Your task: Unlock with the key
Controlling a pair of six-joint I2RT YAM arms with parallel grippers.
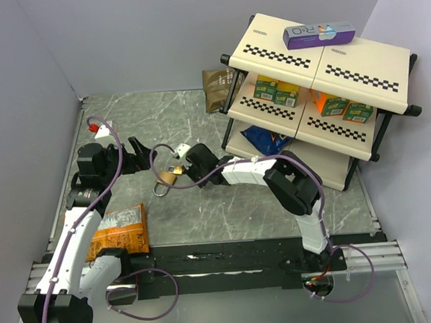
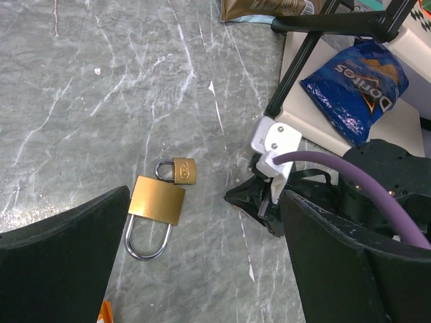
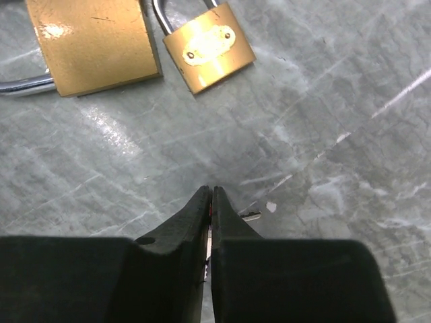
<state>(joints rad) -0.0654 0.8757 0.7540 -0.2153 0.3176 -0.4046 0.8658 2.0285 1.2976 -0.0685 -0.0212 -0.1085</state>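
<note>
Since the key point(image 3: 250, 216) looks thin, light and slippery, its flat bow suits pinching. Right fingers point(image 3: 192, 222) seem clamped on it; left fingers point(image 2: 60, 249) gape.

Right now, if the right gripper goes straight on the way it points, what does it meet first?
Probably the table, just beneath the right gripper's shut jaws; the small brass padlock lies farther off.

Bright, even diffuse light from above in all views; shadows soft and short. Right wrist: specular glare on the table point(image 3: 111, 128) just below the large padlock point(image 3: 91, 44), hot spot at its top-left corner. Left wrist: left gripper point(image 2: 205, 202) flanking the padlock is crushed black and slightly soft.
</note>
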